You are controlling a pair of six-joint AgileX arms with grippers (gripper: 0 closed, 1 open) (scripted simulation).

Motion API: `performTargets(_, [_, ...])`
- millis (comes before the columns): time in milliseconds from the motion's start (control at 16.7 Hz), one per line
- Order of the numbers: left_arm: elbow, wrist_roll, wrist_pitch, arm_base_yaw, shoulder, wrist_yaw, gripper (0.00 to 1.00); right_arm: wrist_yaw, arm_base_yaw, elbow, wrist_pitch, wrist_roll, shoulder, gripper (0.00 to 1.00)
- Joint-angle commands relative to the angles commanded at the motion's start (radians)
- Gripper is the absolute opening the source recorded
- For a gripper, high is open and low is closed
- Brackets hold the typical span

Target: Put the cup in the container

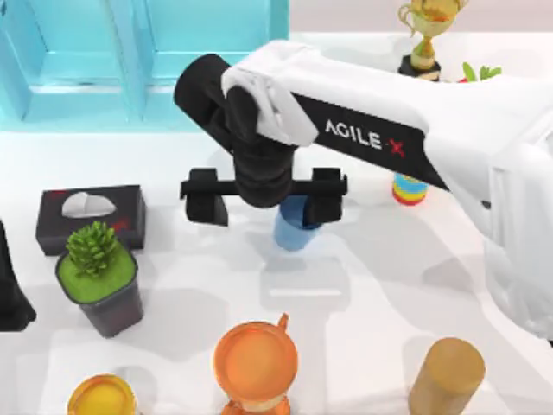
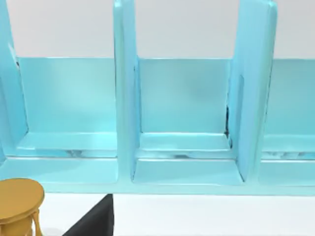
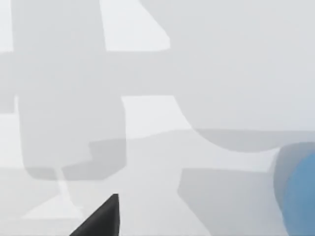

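The cup (image 1: pixel 292 233) is small, blue and upright near the middle of the white table, its top partly covered by one black finger. My right gripper (image 1: pixel 263 206) hovers over it from the right, open, jaws spread wide, and the cup sits off to one side under the right-hand finger rather than centred between them. In the right wrist view the cup (image 3: pixel 300 194) shows at the edge, beside a black fingertip (image 3: pixel 101 220). The cyan container (image 1: pixel 86 52) with upright dividers stands at the back left; its compartments (image 2: pixel 187 172) face the left wrist camera. My left arm (image 1: pixel 10 294) is parked at the left edge.
A black tissue box (image 1: pixel 89 216) and a potted plant (image 1: pixel 99 277) stand at the left. Along the front are a yellow cup (image 1: pixel 102 398), an orange mug (image 1: pixel 255 363) and an amber cylinder (image 1: pixel 447 376). A striped ring stack (image 1: pixel 409 188) and a trophy (image 1: pixel 423 35) stand behind the right arm.
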Motion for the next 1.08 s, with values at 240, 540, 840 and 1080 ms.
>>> performTargets(240, [0.0,0.0,0.0,0.0,0.0,0.0,1.0,0.0,0.0,0.0,0.0,0.0,0.0,0.55])
performTargets(540, [0.0,0.0,0.0,0.0,0.0,0.0,1.0,0.0,0.0,0.0,0.0,0.0,0.0,0.17])
performTargets(840, [0.0,0.0,0.0,0.0,0.0,0.0,1.0,0.0,0.0,0.0,0.0,0.0,0.0,0.0])
performTargets(1080, [0.0,0.0,0.0,0.0,0.0,0.0,1.0,0.0,0.0,0.0,0.0,0.0,0.0,0.0])
